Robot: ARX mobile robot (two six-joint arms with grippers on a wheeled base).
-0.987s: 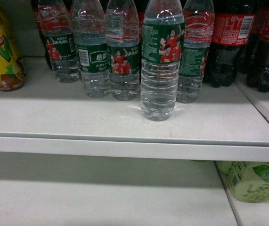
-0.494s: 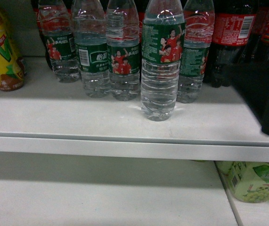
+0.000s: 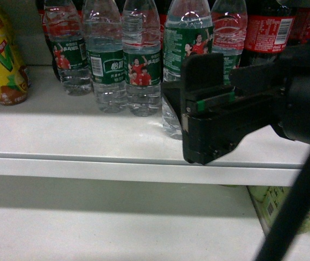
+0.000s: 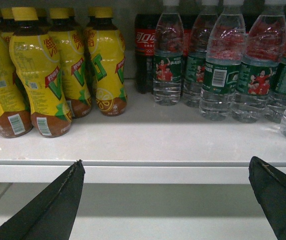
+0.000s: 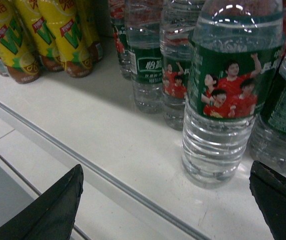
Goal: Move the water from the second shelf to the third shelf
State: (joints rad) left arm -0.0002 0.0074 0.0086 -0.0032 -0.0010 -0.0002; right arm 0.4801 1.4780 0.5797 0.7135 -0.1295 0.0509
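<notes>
Head view: the right gripper (image 3: 209,109), jaws spread, is just in front of the water (image 3: 187,43); neighbouring bottles (image 3: 141,60) stand close behind and could get knocked. Left wrist view: left gripper (image 4: 168,200) spread, holding nothing. Right wrist view: water (image 5: 228,95) sits right of centre between the fingers (image 5: 47,210), so an off-centre closure might tip it.

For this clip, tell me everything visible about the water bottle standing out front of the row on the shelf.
The front water bottle is clear ribbed plastic, filled with water, with a green label showing red-shirted figures. It stands upright on the white shelf, ahead of the other water bottles. Its cap is out of frame. In the head view the right tool covers much of it; in the wrist view the open fingers do not touch it.
</notes>
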